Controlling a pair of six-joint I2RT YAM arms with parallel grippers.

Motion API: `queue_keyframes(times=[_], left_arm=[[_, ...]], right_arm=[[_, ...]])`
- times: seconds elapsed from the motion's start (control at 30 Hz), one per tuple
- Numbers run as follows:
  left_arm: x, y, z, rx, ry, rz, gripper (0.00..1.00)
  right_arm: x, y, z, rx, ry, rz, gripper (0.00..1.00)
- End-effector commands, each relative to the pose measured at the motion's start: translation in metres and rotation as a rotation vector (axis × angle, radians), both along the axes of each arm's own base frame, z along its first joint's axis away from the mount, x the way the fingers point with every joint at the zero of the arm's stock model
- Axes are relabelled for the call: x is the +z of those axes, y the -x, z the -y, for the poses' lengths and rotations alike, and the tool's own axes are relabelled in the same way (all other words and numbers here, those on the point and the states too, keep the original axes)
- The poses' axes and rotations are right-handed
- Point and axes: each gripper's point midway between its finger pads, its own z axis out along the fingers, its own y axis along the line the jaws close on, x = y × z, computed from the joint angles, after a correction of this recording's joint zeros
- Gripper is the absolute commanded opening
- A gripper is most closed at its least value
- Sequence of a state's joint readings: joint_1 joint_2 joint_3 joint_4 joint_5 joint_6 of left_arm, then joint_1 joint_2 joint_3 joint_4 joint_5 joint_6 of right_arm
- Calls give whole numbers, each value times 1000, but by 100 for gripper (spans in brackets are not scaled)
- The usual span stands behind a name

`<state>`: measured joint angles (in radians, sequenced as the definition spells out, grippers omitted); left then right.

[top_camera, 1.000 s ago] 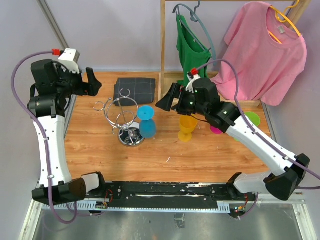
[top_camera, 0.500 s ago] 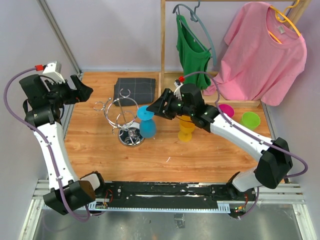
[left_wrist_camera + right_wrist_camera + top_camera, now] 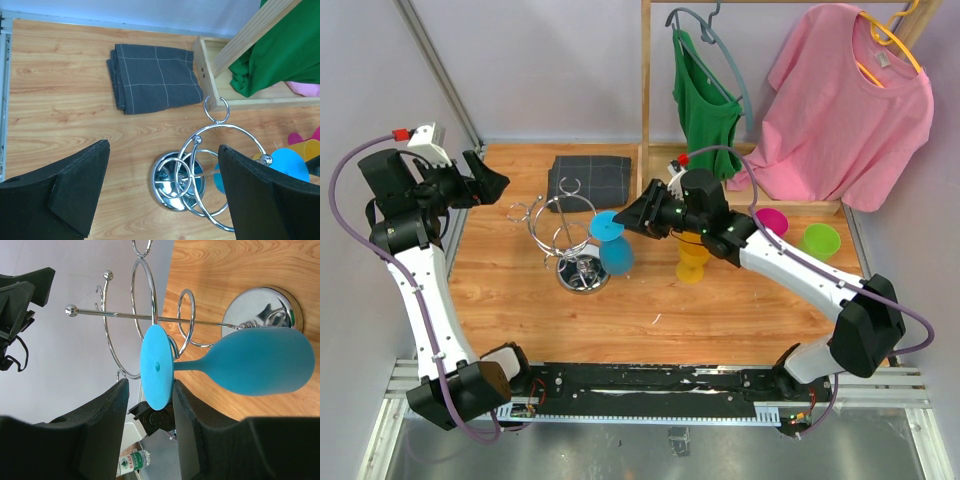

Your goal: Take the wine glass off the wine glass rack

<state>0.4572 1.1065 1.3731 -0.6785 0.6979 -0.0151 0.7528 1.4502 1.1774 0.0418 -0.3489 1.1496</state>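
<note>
The blue wine glass [image 3: 614, 254] hangs upside down on the silver wire wine glass rack [image 3: 563, 226], its round foot [image 3: 157, 366] up in a loop arm and its bowl [image 3: 260, 361] beside the shiny base [image 3: 260, 310]. My right gripper [image 3: 632, 221] [image 3: 150, 385] straddles the foot. One finger [image 3: 187, 430] touches the foot's edge, the other stands a little apart from it. My left gripper [image 3: 488, 178] [image 3: 164, 145] hangs wide open above and to the left of the rack [image 3: 210, 165], holding nothing.
A folded grey cloth [image 3: 590, 178] lies behind the rack. A yellow glass [image 3: 694, 255] stands under my right arm, with a pink cup [image 3: 772, 220] and a green cup [image 3: 820, 238] further right. The wooden clothes rack [image 3: 646, 100] holds a green top and a pink shirt.
My right arm reached left to the glass and its jaws narrowed around the foot. My left arm drew back to the left and stayed open.
</note>
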Motion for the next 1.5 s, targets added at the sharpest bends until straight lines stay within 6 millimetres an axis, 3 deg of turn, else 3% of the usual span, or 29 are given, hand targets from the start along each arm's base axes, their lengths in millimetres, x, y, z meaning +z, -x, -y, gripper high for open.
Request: queue_keyframes(times=[0.0,0.3,0.6,0.97,1.47], left_arm=[[9,-1,1,-23,-13,32,94],[10,1,3,-36,-15,31,94],[10,3,5,-51,-21,30,94],[11,3,7,-68,-15,33,93],[9,-2,7,-86,-7,28,93]], right_arm=[[3,8,-3,21,-26,6,41],[0,9,-3,26,-38,0,34],[2,11,-2,21,-53,3,20],[0,9,-9,36,-87,-2,15],[-7,5,-18,58,-91,-26,17]])
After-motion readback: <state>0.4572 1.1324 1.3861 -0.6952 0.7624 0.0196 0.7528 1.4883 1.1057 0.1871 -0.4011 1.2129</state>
